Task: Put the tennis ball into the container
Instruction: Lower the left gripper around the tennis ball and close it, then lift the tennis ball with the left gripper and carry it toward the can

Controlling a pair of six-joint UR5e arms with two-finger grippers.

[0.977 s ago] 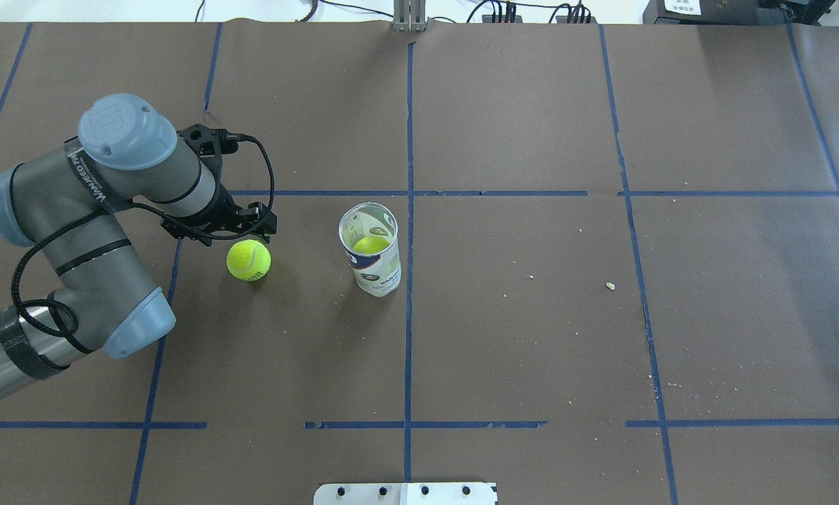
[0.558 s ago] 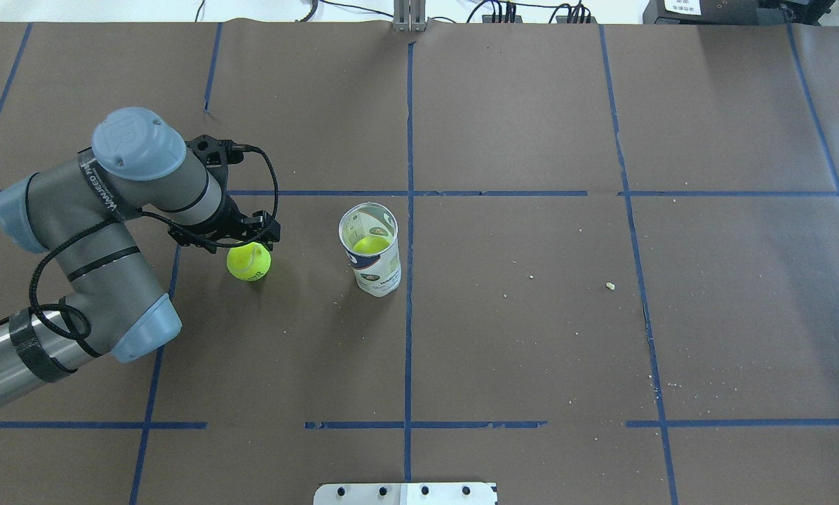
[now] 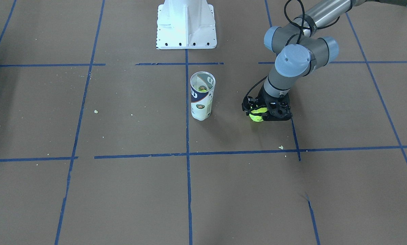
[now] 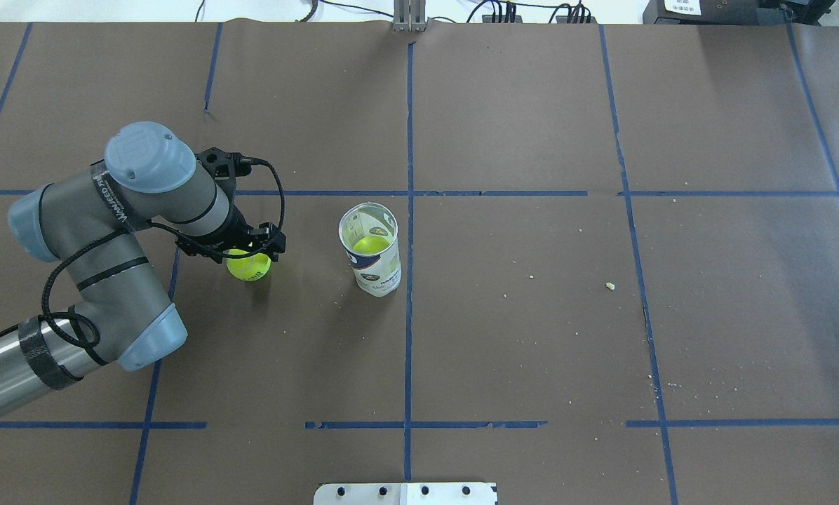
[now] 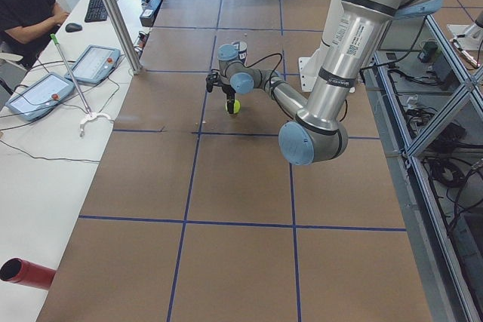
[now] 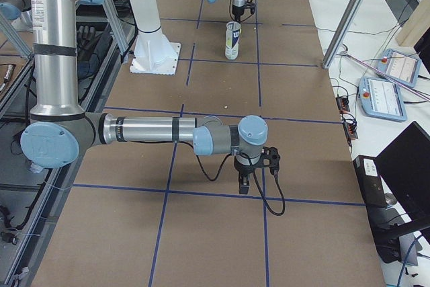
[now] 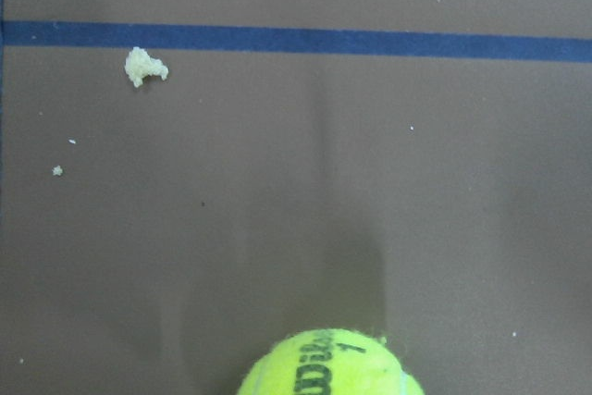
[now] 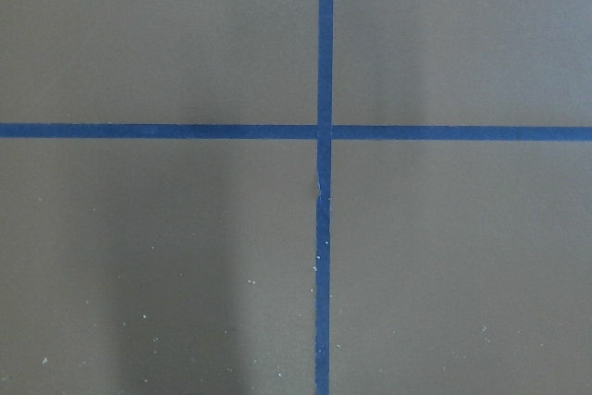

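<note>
The yellow-green tennis ball (image 4: 252, 268) rests on the brown table, left of the container (image 4: 374, 270). The container is a clear upright can with a white and navy label, open at the top, with another yellow-green ball inside. My left gripper (image 4: 249, 257) is low over the loose ball, open, with its fingers either side of the ball. The front view shows the ball (image 3: 256, 118) half hidden under that gripper (image 3: 260, 114), to the right of the can (image 3: 201, 102). The left wrist view catches only the ball's top (image 7: 333, 369). My right gripper (image 6: 252, 181) hangs far off; it is open.
In the front view the white robot base (image 3: 186, 23) stands behind the can. Blue tape lines (image 4: 410, 315) cross the brown table cover. Small pale crumbs (image 7: 145, 66) lie beyond the ball. The right wrist view shows only table and a tape cross (image 8: 323, 130).
My left arm has swung nearer and lowered, so the gripper now covers the top of the ball. The ball and the can have stayed where they were.
</note>
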